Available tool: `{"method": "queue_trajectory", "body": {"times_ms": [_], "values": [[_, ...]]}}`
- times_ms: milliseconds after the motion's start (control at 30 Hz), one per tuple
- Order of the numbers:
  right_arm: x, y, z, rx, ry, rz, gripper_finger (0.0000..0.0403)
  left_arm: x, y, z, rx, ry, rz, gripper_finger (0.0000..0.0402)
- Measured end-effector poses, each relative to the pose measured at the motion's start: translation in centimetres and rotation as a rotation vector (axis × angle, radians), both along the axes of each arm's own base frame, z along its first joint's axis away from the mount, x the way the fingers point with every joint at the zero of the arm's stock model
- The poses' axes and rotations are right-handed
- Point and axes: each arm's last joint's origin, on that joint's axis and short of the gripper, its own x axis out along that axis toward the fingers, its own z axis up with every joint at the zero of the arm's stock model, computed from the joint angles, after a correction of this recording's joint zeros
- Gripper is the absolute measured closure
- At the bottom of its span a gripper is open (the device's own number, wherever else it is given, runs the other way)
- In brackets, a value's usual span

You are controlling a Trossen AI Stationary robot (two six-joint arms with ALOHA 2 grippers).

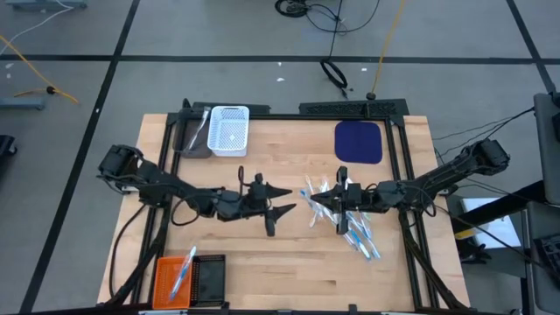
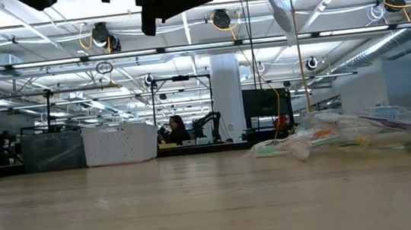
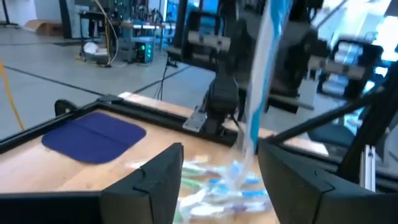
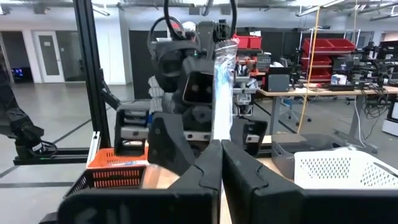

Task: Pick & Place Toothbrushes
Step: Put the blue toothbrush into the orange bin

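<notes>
Fingers of the right tool (image 4: 219,163) are clenched on a wrapped toothbrush (image 4: 222,93), raised above the bench (image 1: 262,254). Opposite, the left tool (image 1: 284,199) is partly open, holding nothing.

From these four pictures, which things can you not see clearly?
- Pile of toothbrushes: high view too small to count; right arm covers part.
- Packaged toothbrush in the right gripper: top edge cuts it in the low view.
- Orange basket: out of sight in the low view.
- Left gripper: open, holds nothing.
</notes>
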Motion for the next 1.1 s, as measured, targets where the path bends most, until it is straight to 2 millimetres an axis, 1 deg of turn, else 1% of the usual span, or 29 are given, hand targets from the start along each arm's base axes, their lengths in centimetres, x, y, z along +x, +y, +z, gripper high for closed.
{"method": "queue_trajectory", "body": {"times_ms": [133,533,667,767,867,1100], "values": [[0.0,0.0,0.0,-0.002,0.000,-0.001,0.0403,0.1,0.4,0.4,-0.010,-0.037,-0.003,0.0182],[0.0,0.0,0.1,-0.005,-0.013,-0.002,0.0403,0.1,0.6,1.2,-0.019,-0.121,-0.043,0.0190],[0.0,0.0,0.1,-0.005,-0.013,-0.002,0.0403,0.7,0.7,0.5,-0.017,-0.139,-0.060,0.0190],[0.0,0.0,0.1,-0.011,-0.013,-0.004,0.0403,1.7,0.6,-0.5,-0.012,-0.159,-0.077,0.0190],[0.0,0.0,0.2,-0.014,-0.018,-0.004,0.0403,3.0,0.3,-1.5,0.008,-0.133,-0.076,0.0190],[0.0,0.0,0.1,-0.014,-0.011,-0.004,0.0403,6.3,-0.6,-1.6,0.106,-0.139,-0.114,0.0190]]}}
